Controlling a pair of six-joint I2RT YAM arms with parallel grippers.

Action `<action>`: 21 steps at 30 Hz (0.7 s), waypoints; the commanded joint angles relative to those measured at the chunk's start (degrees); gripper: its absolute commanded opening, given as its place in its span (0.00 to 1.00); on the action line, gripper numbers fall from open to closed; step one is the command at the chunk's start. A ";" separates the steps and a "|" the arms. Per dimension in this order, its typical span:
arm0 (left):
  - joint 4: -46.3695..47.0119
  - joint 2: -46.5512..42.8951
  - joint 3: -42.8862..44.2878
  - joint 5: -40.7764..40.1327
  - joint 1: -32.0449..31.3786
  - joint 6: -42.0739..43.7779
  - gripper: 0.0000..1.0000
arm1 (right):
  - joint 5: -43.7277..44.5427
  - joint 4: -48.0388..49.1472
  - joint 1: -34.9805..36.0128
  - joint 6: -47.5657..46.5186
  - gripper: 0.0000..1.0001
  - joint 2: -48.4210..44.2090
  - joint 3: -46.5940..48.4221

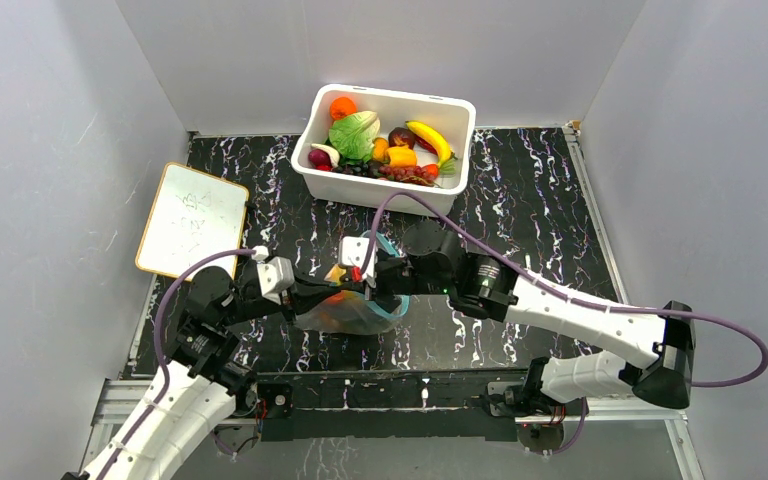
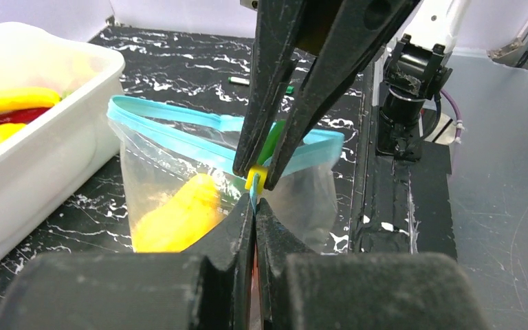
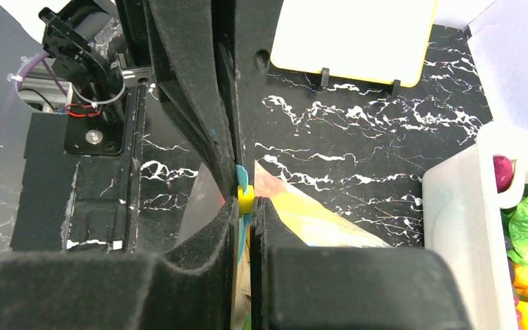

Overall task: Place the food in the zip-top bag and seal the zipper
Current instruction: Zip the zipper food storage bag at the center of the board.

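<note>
Left wrist view: mid-frame on the worktop (image 2: pixel 179 69), the bag (image 2: pixel 144 180) is pinched at its blue zipper (image 2: pixel 165 130) by left hand (image 2: pixel 254 206) and right hand (image 2: pixel 260 170); yellow food (image 2: pixel 179 216) inside is blurred by plastic.

A table (image 1: pixel 540 200) topped in black with white marbling is filling the base of a small booth. Plain pale grey walls are closing it in: a left wall (image 1: pixel 50 130), a far wall (image 1: pixel 380 50) and a right wall (image 1: pixel 700 150). Soft, even light is falling across everything, leaving only faint shadows. A small whiteboard (image 1: pixel 192 220) is standing tilted by the left wall. A white tub (image 1: pixel 370 188) is sitting toward the far edge. A metal rail (image 1: pixel 115 398) is running along the near edge.
</note>
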 commanded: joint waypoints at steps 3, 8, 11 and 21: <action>3.88 -3.24 -0.01 -0.78 -0.15 -0.76 0.00 | 1.32 -1.58 -2.77 1.92 0.00 -4.74 -2.07; 5.76 -3.42 -0.14 -0.93 -0.15 -2.47 0.00 | 0.27 -2.54 -3.24 1.87 0.00 -5.27 -2.35; 6.49 -4.15 -0.46 -1.51 -0.15 -3.24 0.00 | 0.44 -3.00 -3.34 2.23 0.00 -5.59 -2.52; 5.52 -3.56 1.27 -4.42 -0.15 -5.65 0.00 | 1.84 -9.39 -4.73 3.54 0.00 -6.77 2.02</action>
